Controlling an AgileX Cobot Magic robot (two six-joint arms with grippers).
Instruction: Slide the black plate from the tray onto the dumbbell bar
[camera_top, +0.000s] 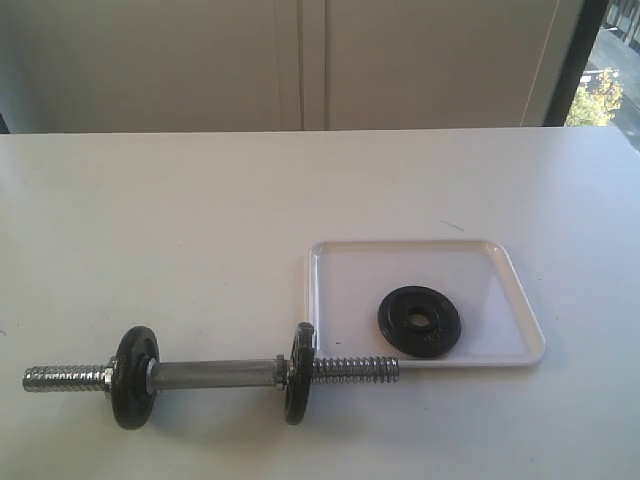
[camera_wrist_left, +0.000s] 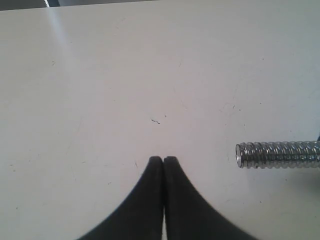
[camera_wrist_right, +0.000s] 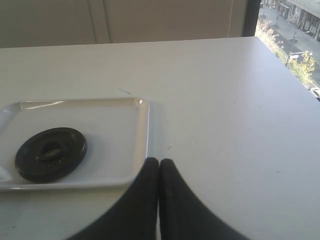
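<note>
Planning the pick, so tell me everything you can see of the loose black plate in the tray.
The black plate is a small round disc, dull dark metal by its look, with a centre hole, raised hub and raised rim. It lies flat in the white tray, toward the edge facing the threaded end of the dumbbell bar. Only the tray floor touches it.

Exterior view looks down across table (camera_top: 180, 200), wrist views close and low, right shares tray (camera_wrist_right: 115, 125)
</note>
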